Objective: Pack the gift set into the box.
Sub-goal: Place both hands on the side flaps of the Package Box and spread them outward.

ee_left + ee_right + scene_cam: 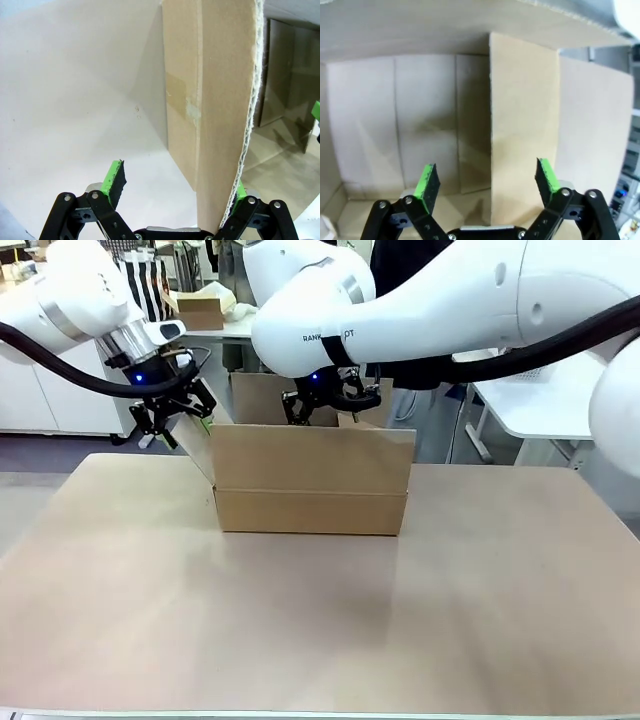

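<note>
Box (310, 480) stands at mid-surface (300, 630). Left pincer (180, 430) straddles its left flap (201, 452); right pincer (325, 405) hangs over its rear interior.

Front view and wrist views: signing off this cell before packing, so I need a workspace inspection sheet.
Surface: beige tabletop, flat.
Job's things: large plain brown corrugated cardboard box, upright mid-table, flaps raised.
Clutter: nothing seen.
Hands: left hand open, straddling the box's side flap; right hand open, poised at the box's opening.
Cables: black cable along the left arm, off the table.
Surroundings: small brown carton with white paper on a white table behind.
</note>
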### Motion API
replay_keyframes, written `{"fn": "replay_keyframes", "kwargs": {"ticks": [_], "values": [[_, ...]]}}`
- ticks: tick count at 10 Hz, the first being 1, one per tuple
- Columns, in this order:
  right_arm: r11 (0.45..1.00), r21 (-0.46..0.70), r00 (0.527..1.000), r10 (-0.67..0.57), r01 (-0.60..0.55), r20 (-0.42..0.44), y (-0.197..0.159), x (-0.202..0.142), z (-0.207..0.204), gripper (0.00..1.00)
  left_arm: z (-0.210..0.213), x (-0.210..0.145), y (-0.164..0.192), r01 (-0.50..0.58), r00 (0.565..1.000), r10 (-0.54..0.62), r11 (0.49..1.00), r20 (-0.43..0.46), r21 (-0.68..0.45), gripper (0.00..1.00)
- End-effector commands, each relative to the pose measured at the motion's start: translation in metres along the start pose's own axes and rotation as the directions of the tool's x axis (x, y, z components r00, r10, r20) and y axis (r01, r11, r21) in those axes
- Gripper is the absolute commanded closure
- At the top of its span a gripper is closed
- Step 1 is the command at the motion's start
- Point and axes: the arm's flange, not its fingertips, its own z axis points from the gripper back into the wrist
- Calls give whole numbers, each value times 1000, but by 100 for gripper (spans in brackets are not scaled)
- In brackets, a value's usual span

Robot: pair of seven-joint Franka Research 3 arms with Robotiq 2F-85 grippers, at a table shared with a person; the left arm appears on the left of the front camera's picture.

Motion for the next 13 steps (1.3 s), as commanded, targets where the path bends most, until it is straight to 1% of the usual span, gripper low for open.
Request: {"fn": "replay_keyframes", "kwargs": {"ticks": [1,3,5,9,13], "values": [[996,-75,998,-58,57,-3,7,10,3,0,1,-1,0,-10,1000,10,1000,3,17,0],[995,-87,998,-58,58,0,8,9,-11,0,1,-1,0,-10,1000,10,1000,3,17,0],[994,-93,998,-55,52,-27,-3,8,-26,0,1,-1,0,-10,1000,10,1000,3,17,0],[991,-121,998,-64,63,-5,-9,9,-55,0,1,-1,0,-10,1000,10,1000,3,17,0],[987,-143,997,-75,73,-8,-21,7,-61,0,1,-1,0,-10,1000,10,1000,3,17,0]]}}
